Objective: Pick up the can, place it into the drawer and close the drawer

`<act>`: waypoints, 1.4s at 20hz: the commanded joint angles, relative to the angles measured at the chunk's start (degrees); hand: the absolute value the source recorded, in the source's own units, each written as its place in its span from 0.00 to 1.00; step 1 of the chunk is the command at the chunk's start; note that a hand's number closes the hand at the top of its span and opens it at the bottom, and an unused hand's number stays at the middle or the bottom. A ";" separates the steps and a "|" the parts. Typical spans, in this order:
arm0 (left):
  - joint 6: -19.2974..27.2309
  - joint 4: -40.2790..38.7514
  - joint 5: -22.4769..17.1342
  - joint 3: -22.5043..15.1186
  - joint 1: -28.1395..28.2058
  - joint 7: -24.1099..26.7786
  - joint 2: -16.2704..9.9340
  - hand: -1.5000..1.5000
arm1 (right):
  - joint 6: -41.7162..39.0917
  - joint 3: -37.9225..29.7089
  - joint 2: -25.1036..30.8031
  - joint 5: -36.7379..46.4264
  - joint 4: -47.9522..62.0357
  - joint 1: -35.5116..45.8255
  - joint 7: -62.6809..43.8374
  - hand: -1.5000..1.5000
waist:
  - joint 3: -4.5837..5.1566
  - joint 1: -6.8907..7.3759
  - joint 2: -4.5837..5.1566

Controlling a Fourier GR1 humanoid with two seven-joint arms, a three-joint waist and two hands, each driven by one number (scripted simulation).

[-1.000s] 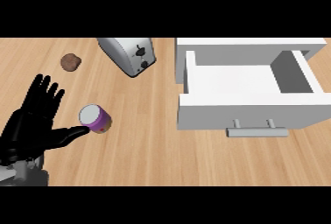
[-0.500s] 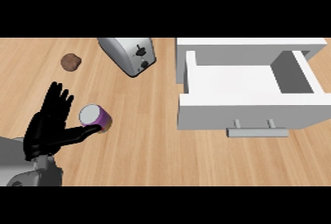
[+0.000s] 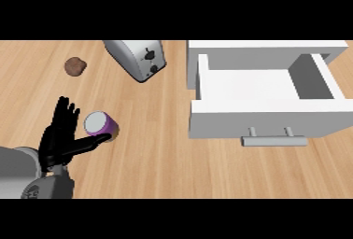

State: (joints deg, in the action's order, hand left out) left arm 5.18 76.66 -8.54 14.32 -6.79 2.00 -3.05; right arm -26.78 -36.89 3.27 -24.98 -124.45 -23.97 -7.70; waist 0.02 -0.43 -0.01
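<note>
Head view: can (image 3: 101,124) beside left hand (image 3: 62,138), purple.

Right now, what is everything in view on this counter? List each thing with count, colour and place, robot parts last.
Counter: one, light wood, fills the view.
Drawer: one, white with a grey handle, at the right, pulled open, nothing seen inside.
Toaster: one, silver, top centre, standing at an angle.
Brown lump: one, brown, top left; cannot tell what it is.
Can: one, purple with a pale top, left of centre, beside the thumb.
Left hand: one, black, lower left, fingers straight, thumb reaching toward the can.
Forearm: one, grey, lower left corner.
</note>
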 commanded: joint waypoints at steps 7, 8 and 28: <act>-6.32 -15.70 -2.97 4.68 0.74 11.41 -4.67 0.00 | -3.72 -3.73 1.56 -1.75 4.44 1.32 1.58 0.00 | 0.01 0.05 0.06; -4.90 -15.87 -2.23 3.00 0.43 10.84 -2.76 0.00 | -3.81 -5.58 1.94 -4.69 1.04 -0.57 -0.96 0.00 | 0.01 -0.03 0.00; -11.09 -51.56 -6.92 8.33 -17.69 26.96 -6.68 0.00 | -2.91 -6.88 1.01 -6.79 -3.75 2.79 -8.14 0.00 | 0.07 -0.52 0.19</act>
State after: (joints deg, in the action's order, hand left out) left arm -4.17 31.33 -13.73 20.70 -20.07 27.65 -8.29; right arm -30.58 -42.91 2.65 -29.47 -126.00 -21.47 -12.93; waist 0.05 -0.70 0.11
